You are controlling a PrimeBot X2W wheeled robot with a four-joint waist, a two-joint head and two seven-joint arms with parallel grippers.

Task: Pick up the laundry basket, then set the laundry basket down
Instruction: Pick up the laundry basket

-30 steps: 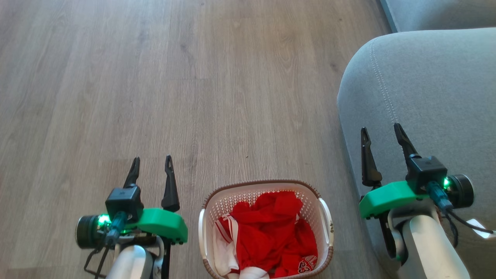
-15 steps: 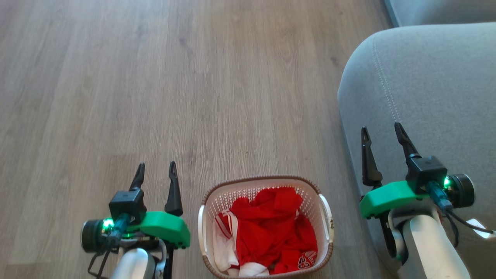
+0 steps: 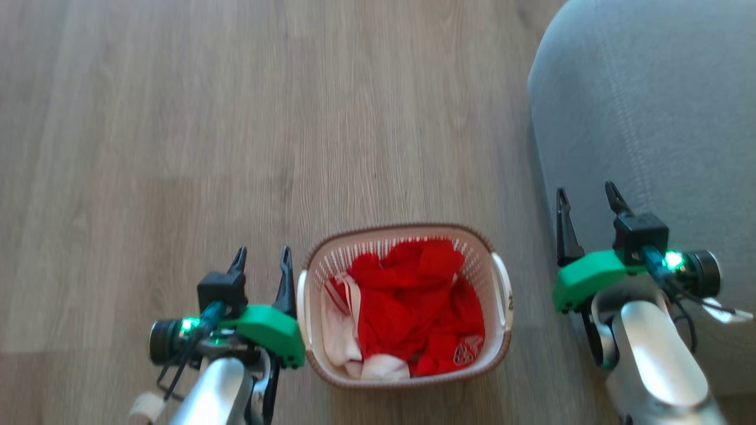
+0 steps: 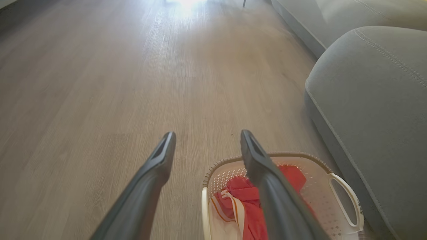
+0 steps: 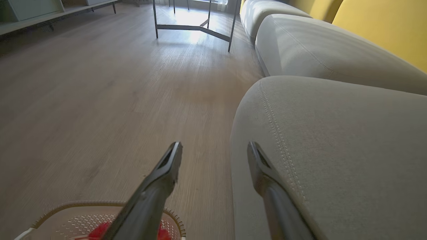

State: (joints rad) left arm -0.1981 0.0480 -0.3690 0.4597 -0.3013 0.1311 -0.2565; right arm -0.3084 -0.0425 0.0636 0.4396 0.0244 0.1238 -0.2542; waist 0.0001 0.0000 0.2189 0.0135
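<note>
The wood-look plank floor (image 3: 207, 118) takes up most of what I see from the head camera. On my right is a grey upholstered sofa (image 3: 649, 106) with a rounded end and a stitched seam. The right wrist camera shows more of its cushions running back towards a dark metal-legged frame (image 5: 196, 28) at the far end of the room.

The laundry basket (image 3: 401, 229) sits upright on the floor between my two arms, near the sofa's base but apart from it. It is white and perforated with a brown braided-look rim. Red and white clothes (image 3: 413, 295) are heaped inside it, the white mostly on the left side. Its left handle (image 3: 302, 307) and right handle (image 3: 503, 289) are both clear to see.

The left gripper (image 3: 263, 252) hangs just beside the left handle with its fingers spread and nothing between them. Its inner finger lines up with the basket's rim, and I cannot tell if it touches. The right gripper (image 3: 585, 190) is also spread with nothing in it. It sits over the sofa's edge, off to the side of the right handle.
</note>
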